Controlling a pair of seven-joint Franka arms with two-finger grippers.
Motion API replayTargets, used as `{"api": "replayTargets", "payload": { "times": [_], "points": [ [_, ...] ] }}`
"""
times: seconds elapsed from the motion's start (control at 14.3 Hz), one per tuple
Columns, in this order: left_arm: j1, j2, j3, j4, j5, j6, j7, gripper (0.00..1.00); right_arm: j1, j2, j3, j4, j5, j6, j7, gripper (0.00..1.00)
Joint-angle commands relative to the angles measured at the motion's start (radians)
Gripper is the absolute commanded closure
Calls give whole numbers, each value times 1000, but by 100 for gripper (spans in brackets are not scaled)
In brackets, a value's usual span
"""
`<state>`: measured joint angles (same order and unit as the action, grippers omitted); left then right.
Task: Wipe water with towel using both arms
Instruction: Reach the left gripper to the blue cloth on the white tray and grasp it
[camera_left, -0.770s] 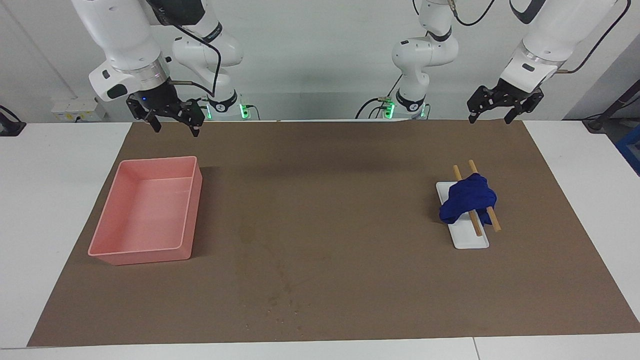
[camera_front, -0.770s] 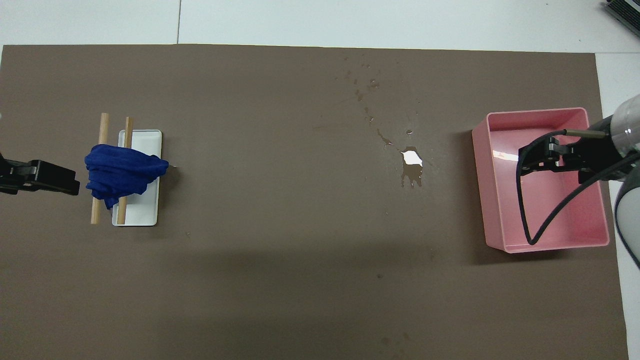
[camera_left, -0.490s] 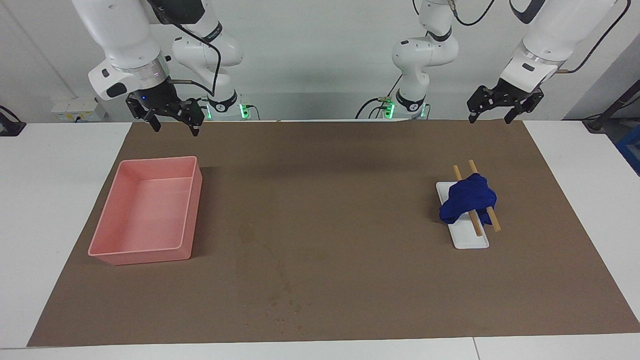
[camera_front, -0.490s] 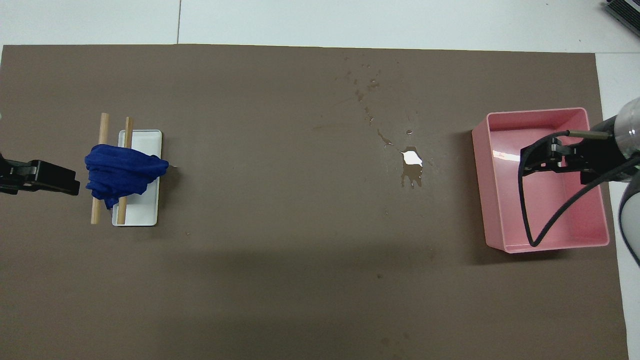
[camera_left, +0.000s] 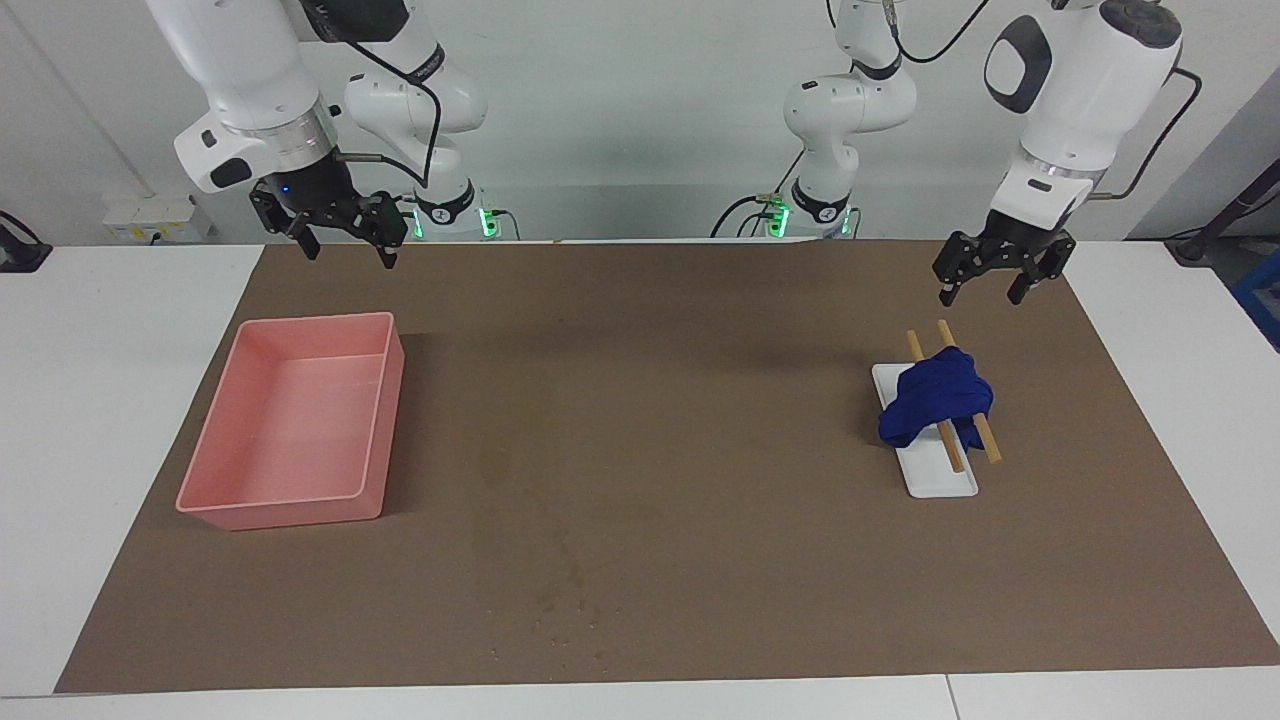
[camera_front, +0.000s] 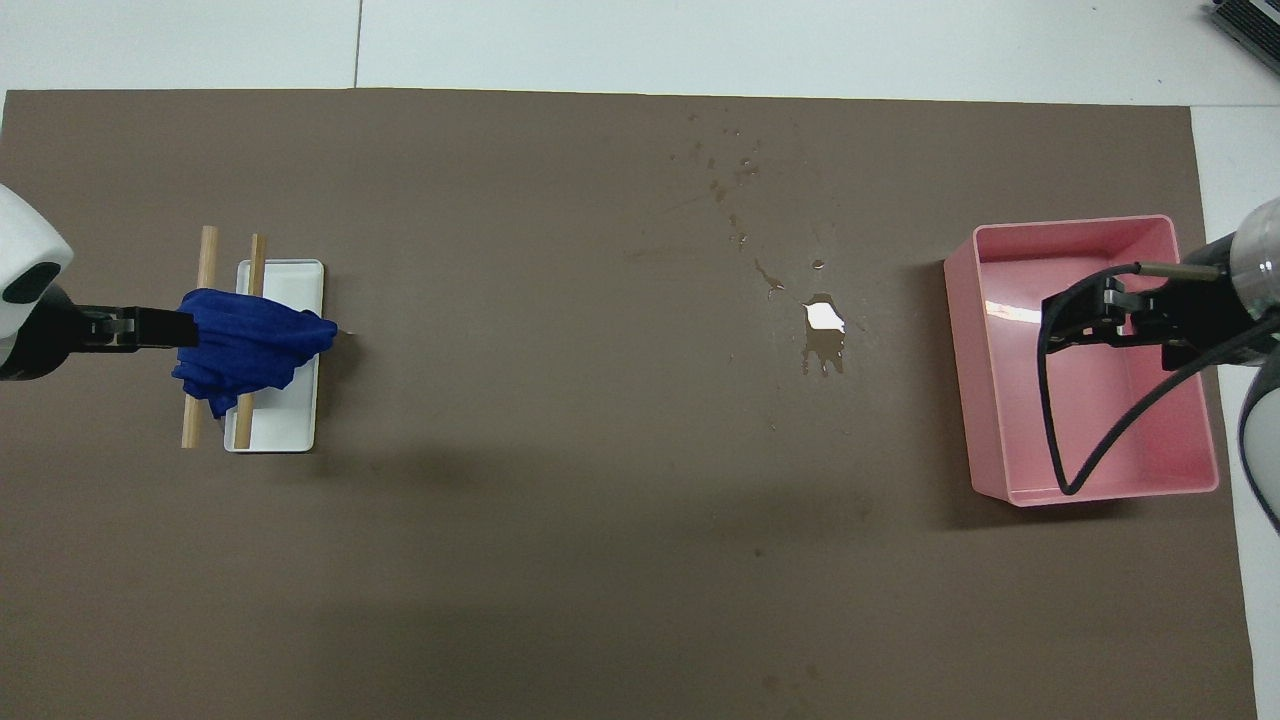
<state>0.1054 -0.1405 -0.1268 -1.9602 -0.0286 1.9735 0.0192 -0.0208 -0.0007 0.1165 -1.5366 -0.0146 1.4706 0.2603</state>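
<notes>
On two sticks, one towel.

Light falls evenly from above me, bright and diffuse, with no hard beams anywhere. On the brown mat my arms cast only soft, wide shadows — a dim band across its farther part in the facing view, another faint patch low in the overhead view. The pink tray throws a short dark shadow toward the mat's middle, and the towel a small one beside its rack. The one strong glare is on the puddle, a white patch reflecting the lamp; a smaller highlight sits on the tray's floor. Both views are sharp, with no motion blur — edges stay straight, hardly bowed.
</notes>
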Motion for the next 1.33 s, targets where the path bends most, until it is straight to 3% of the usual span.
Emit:
{"api": "replayTargets", "payload": {
  "times": [0.0, 0.21, 0.56, 1.12, 1.26],
  "points": [
    [27, 70, -4, -37, 41, 151, -13, 0, -18, -27, 8, -36, 2, 22, -33, 0],
    [31, 177, -4, -40, 67, 280, -103, 0, -21, -31, 8, -48, 4, 22, -35, 0],
    [46, 194, -2, -111, 68, 384, -130, 1, -18, -38, 8, -56, 4, 22, -29, 0],
    [48, 194, -4, -114, 67, 374, -169, 53, -16, -38, 8, -59, 5, 22, -23, 0],
    [48, 193, -4, -114, 68, 370, -171, 74, -16, -39, 8, -62, 5, 22, -23, 0]
  ]
}}
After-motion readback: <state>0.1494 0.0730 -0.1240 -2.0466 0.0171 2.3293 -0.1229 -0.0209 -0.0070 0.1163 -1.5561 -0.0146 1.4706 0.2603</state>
